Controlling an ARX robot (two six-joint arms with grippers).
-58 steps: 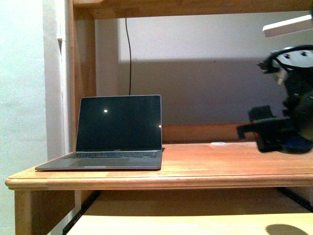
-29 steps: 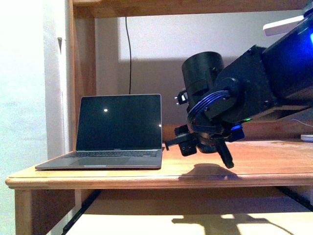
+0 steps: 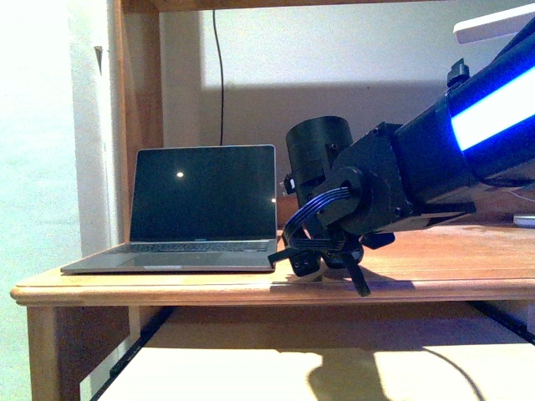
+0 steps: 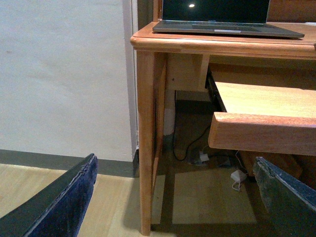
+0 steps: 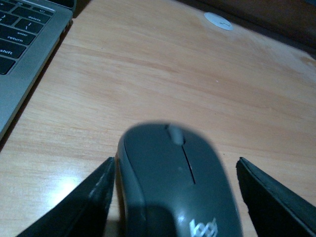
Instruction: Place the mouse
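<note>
One swing in, and the mouse is nearly placed.
Your left gripper (image 4: 174, 163) idles agape (below desk height). At the laptop's (image 3: 201, 209) 3 o'clock, the right gripper (image 3: 322, 269) has just arrived, pinching the mouse (image 5: 173, 192) low over the desk (image 3: 443, 266). Release looks next.

The mouse (image 5: 177, 192) looks to me like smooth, matt, dark grey plastic. The desk (image 5: 148, 74) is smooth wood with visible grain and a soft sheen. The laptop (image 3: 201, 209) has a glossy black screen and a matt grey body that looks like metal. On the right gripper (image 5: 176, 165), the fingers (image 5: 94, 202) look matt black and rough-edged. The wall (image 4: 64, 74) is pale and matt.
</note>
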